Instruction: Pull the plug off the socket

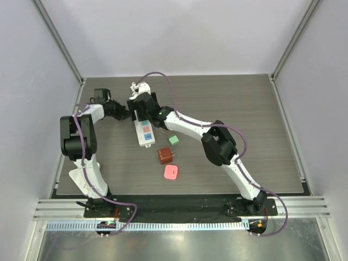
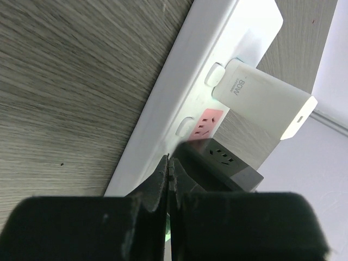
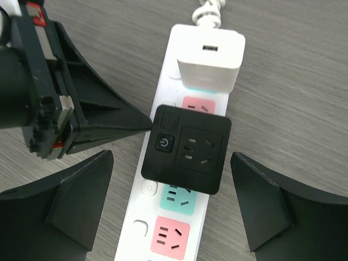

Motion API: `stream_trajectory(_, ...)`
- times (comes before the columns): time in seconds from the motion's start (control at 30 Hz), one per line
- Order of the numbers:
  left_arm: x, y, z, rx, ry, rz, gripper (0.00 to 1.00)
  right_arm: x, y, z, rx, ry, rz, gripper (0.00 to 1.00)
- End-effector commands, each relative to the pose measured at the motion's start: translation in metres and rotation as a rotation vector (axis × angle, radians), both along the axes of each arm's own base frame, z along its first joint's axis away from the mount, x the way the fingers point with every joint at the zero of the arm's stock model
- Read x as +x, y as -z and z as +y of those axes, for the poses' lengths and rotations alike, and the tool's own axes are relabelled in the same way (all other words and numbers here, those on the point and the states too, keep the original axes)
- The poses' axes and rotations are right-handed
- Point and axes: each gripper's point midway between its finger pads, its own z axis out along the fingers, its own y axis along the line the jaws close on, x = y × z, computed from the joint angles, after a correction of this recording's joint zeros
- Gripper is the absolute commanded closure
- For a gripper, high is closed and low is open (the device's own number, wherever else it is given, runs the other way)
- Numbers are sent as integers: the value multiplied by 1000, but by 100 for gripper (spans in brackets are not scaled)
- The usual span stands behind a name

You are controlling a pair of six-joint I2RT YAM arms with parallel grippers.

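The left gripper reaches in from the socket's left side with its jaws pressed together, its tip at the socket's left edge just beside the black plug; whether it touches the plug or only the strip cannot be told. The socket, a long white power strip, lies flat on the wood-grain table, its length running away from the arm bases, with a short white cord stub at its far end. The black plug, a square block with a power button and its own outlet on top, sits pushed into the socket about midway along. A pink outlet shows between it and a white charger, which is plugged in nearer the socket's cord end. The right gripper hangs over the socket, spread wide, one of its fingers on each side of the black plug and both clear of it. To the right of the socket's near end three loose plugs lie apart from it: a brown plug closest, a green plug a little further off, and a pink plug furthest
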Motion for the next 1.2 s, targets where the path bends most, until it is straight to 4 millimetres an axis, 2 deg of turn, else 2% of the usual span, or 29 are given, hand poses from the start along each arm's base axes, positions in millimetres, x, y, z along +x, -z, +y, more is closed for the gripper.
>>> stream_trajectory(0.0, -1, 5, -6, -42, 12, 1, 100, 1, -32, 6, 47, 18, -52, 6)
stream_trajectory(0.2, -2, 8, -5, -36, 5, 4, 100, 3, -16, -2, 3, 34, -55, 7)
stream_trajectory(0.4, -7, 15, -1, -7, -16, 34, 100, 3, -11, 1, 19, 32, -53, 16)
stream_trajectory(0.73, -17, 25, -1, 73, -1, 97, 100, 4, 5, 8, 21, 18, -38, 20)
stream_trajectory(0.93, -22, 33, 1, 117, -5, 133, 100, 5, 10, 14, 56, 17, -41, 23)
stream_trajectory(1.17, -26, 38, 3, 168, -3, 166, 100, 10, 12, 10, 48, 43, -58, 29)
